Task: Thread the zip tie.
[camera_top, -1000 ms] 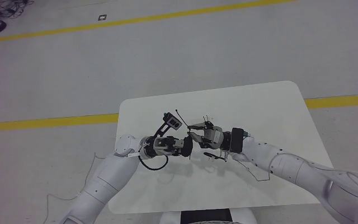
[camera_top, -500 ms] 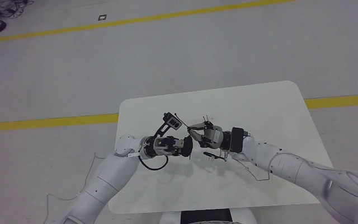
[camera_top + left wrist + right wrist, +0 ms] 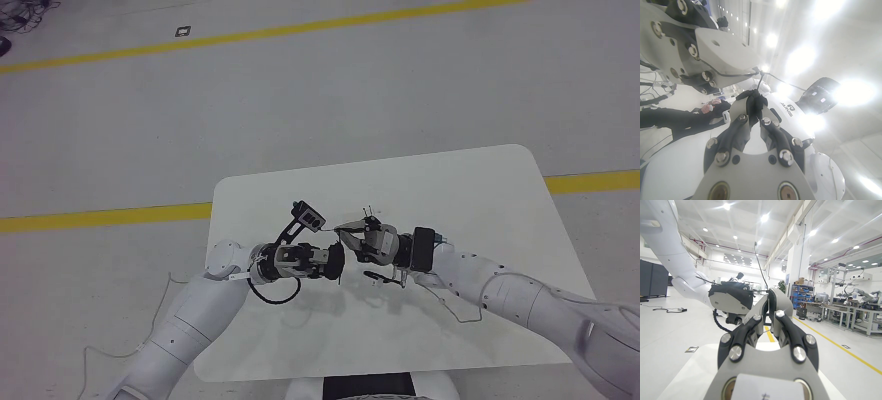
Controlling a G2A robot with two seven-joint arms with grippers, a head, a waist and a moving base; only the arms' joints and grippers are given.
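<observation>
My left jaws at nine o'clock, right jaws at three, pinch the thin black plastic zip tie point(image 3: 759, 264) to align ends

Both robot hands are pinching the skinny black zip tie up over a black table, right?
Not quite: the table is white, not black, as the top view shows. The rest is right: the left gripper and the right gripper both pinch the thin black zip tie over it.
</observation>
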